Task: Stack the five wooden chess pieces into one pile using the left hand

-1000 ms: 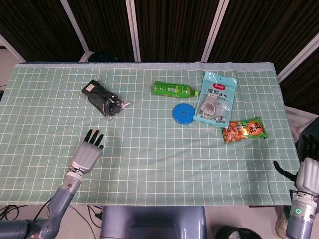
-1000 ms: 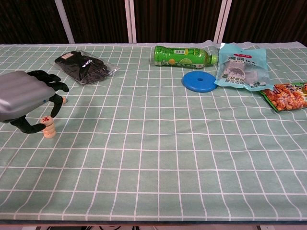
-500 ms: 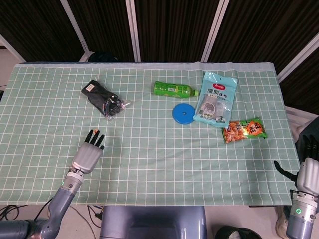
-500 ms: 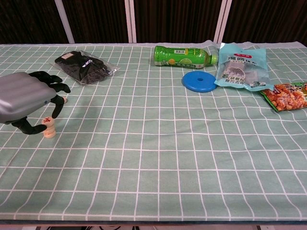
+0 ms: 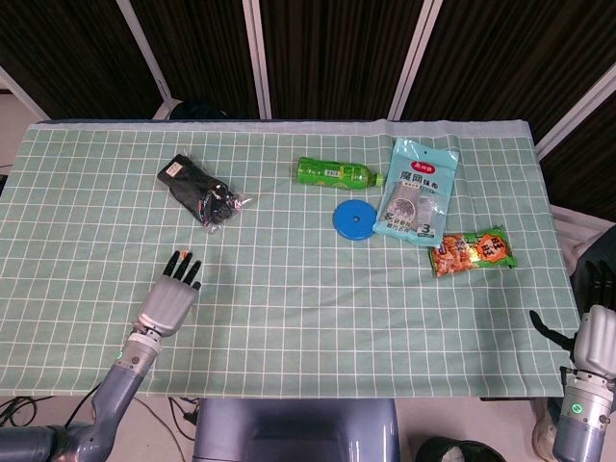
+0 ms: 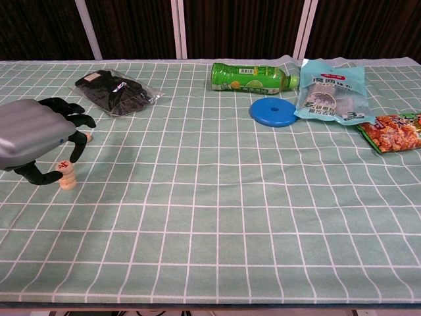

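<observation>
A short pile of wooden chess pieces (image 6: pixel 66 176) stands on the green checked cloth at the near left, its top piece marked with a red character. My left hand (image 6: pixel 33 138) arches over the pile, with the thumb on its left and curled fingers (image 6: pixel 77 149) on its right. Whether they touch the top piece I cannot tell. One loose wooden piece (image 6: pixel 87 137) lies just behind the fingers. In the head view my left hand (image 5: pixel 167 304) hides the pile. My right hand (image 5: pixel 596 337) hangs off the table's right edge with its fingers spread, holding nothing.
A black packet (image 6: pixel 117 91) lies at the far left. A green bottle (image 6: pixel 250 77) lies on its side at the back centre, with a blue disc (image 6: pixel 273 112) in front of it. A pale blue pouch (image 6: pixel 332 91) and an orange snack bag (image 6: pixel 393 133) are at the right.
My left hand has stayed in place. The pile and the loose piece stand as before. The right hand has not moved.
</observation>
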